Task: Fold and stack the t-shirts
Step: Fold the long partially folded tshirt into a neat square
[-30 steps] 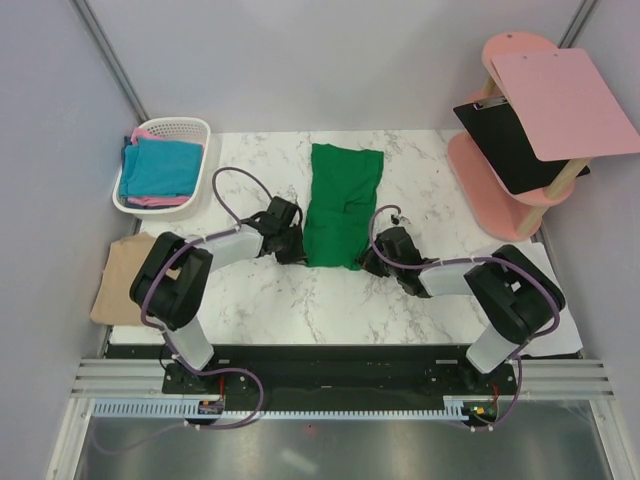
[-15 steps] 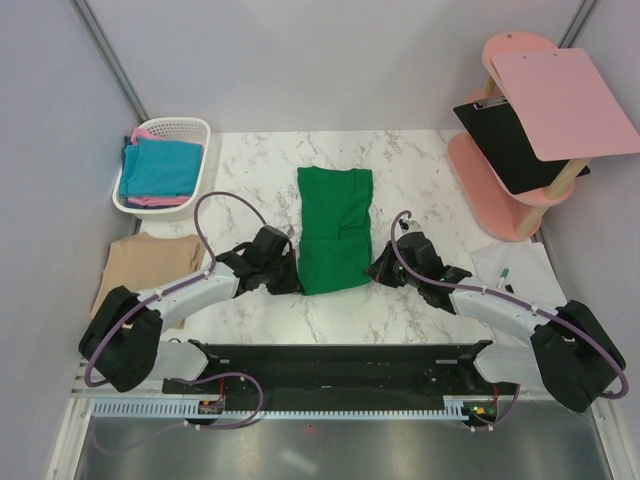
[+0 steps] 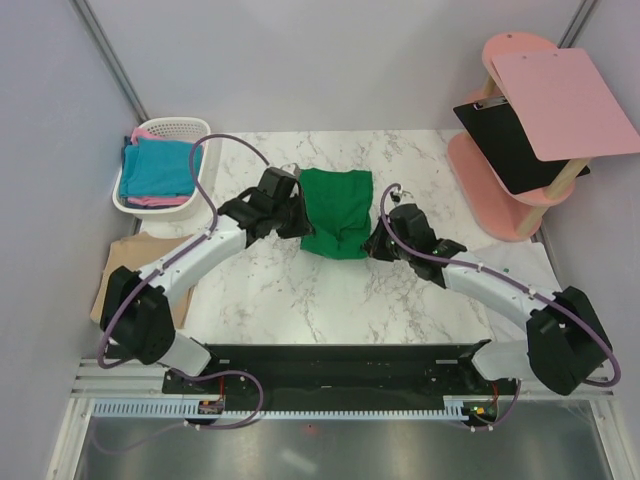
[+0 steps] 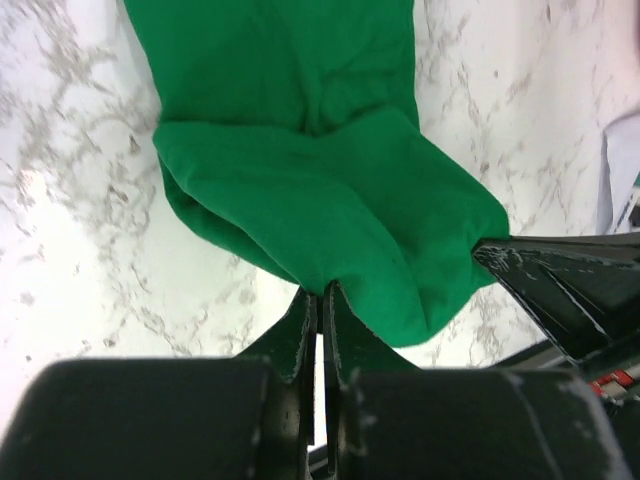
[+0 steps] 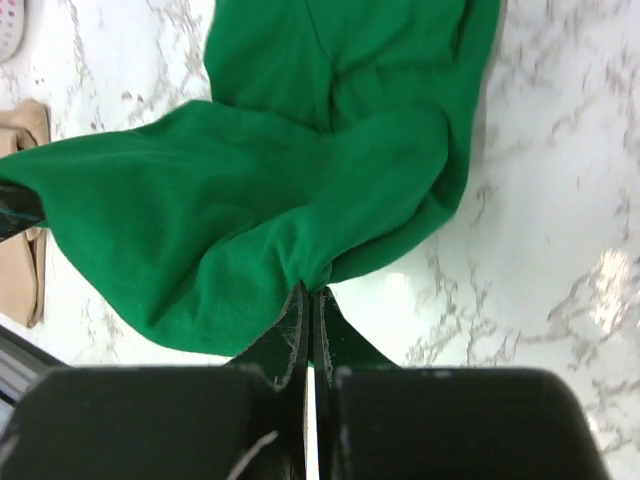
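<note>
At the far left, the tan t-shirt (image 3: 122, 258) hangs over the table's left edge, partly under my left arm. Just beyond it sits the white basket (image 3: 172, 126), holding a teal-blue t-shirt (image 3: 160, 168) on a pink one (image 3: 160, 201). Bare marble table (image 3: 300, 290) runs from the basket to my left gripper (image 3: 297, 215). That gripper is clamped on the left near corner of the green t-shirt (image 3: 340, 205), with the cloth bunched between the closed fingers.

The shirt lies in the middle of the table towards the back. Its near end is lifted and doubled over the far part, and only a narrow strip of marble lies between it and the rear wall. The wide stretch nearer my bases is open.

My right gripper (image 3: 375, 243) is pinched tight on the right near corner. To its right there is free marble up to the white paper sheet (image 3: 522, 262) and the pink stand (image 3: 490, 185) with its black clipboard (image 3: 505, 145) and pink clipboard (image 3: 565, 100).

Half a second ago the shirt lay longer, its near hem close to me, and both grippers gripped it there. They have since carried that hem away from me, so the visible green patch is shorter. The basket, tan shirt and stand have not moved.
</note>
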Robot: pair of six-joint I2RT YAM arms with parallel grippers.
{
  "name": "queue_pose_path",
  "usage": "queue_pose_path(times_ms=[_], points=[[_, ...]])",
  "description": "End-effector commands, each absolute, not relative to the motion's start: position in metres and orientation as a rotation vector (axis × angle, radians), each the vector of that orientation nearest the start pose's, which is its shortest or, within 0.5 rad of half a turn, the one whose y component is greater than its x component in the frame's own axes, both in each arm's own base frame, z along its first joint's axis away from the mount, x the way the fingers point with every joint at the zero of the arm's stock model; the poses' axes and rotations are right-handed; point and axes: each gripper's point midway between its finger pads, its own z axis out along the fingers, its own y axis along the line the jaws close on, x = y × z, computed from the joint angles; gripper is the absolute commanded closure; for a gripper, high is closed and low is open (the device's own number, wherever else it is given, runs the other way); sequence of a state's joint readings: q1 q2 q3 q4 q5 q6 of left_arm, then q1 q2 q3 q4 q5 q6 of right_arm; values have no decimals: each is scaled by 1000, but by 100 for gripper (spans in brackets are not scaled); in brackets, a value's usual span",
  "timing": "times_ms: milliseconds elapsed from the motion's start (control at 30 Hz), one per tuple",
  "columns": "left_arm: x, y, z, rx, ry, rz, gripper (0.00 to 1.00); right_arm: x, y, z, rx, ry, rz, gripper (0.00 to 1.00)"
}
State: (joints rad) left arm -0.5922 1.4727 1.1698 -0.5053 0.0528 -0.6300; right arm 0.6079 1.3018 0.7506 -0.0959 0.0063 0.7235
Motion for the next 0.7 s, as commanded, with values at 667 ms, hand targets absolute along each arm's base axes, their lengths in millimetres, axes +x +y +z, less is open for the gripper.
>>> queue_pose_path(times_ms=[667], points=[[468,-242,171,3,2434,-603,98,498,236,137,70,2248,697,96]])
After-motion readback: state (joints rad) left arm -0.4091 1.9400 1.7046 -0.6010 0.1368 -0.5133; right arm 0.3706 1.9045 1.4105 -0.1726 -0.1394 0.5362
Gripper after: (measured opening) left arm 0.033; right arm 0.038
